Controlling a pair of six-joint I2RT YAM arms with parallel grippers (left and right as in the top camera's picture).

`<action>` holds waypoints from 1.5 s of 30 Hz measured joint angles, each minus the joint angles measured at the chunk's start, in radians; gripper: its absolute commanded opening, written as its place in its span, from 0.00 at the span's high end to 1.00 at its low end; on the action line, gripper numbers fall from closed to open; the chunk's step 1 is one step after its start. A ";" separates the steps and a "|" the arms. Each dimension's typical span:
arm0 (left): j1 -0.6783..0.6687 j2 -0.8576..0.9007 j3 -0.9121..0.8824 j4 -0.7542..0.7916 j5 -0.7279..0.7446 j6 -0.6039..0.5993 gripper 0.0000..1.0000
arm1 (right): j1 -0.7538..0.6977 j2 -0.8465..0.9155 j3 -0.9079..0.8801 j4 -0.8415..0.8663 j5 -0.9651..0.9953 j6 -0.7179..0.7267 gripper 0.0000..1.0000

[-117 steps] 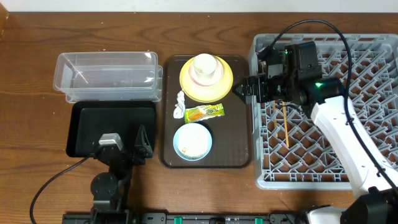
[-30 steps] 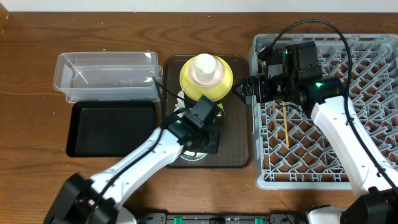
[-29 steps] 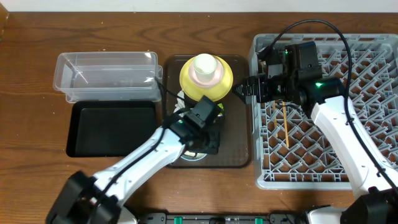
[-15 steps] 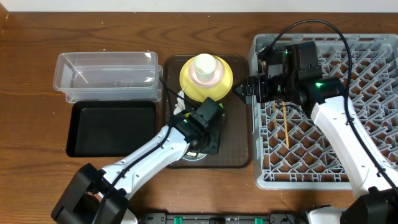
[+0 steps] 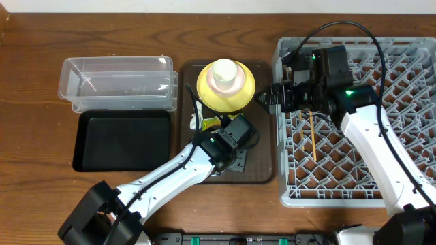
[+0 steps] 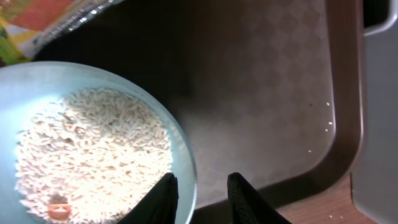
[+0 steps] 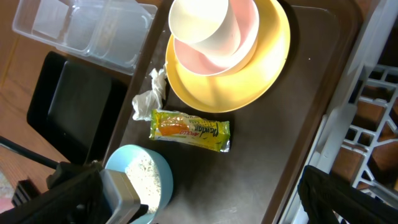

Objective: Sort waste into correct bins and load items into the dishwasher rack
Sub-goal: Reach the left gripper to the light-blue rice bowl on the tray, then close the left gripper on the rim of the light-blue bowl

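A light blue bowl [image 6: 185, 163] [image 7: 160, 167] holding whitish rice scraps [image 6: 93, 149] sits on the front of the brown serving tray [image 6: 280, 93]. My left gripper [image 6: 202, 182] [image 5: 230, 151] is part open around the bowl's right rim, one finger inside and one outside. In the overhead view the arm hides the bowl. My right gripper [image 5: 262, 97] hangs open and empty over the tray's right edge. The yellow plate [image 7: 249, 87] carries a pale bowl [image 7: 239, 43] and a white cup [image 7: 202, 22]. A crumpled tissue [image 7: 149, 94] and a green-and-yellow wrapper [image 7: 189, 129] lie beside it.
The clear tub [image 5: 116, 85] and black tray [image 5: 122, 139] stand left of the serving tray. The grey dishwasher rack [image 5: 409, 68] fills the right side, with chopsticks [image 5: 312, 136] lying among its pegs. The right arm reaches across the rack.
My left arm has swung in from the front left and shifted right over the tray. Its jaws have narrowed around the bowl's rim. The right arm has stayed still.
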 measured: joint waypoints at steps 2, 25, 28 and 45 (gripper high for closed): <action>0.000 0.000 0.000 0.000 -0.013 0.000 0.70 | 0.000 0.000 0.000 0.000 0.000 0.000 0.01; 0.000 0.000 0.000 0.007 -0.031 0.000 0.70 | 0.000 0.000 0.000 0.000 0.000 0.000 0.01; 0.000 0.000 -0.007 0.020 -0.032 -0.005 0.70 | 0.000 0.000 0.000 0.000 0.000 0.000 0.01; 0.000 0.000 -0.078 0.089 -0.039 -0.042 0.70 | 0.000 0.000 0.000 0.000 0.000 0.000 0.01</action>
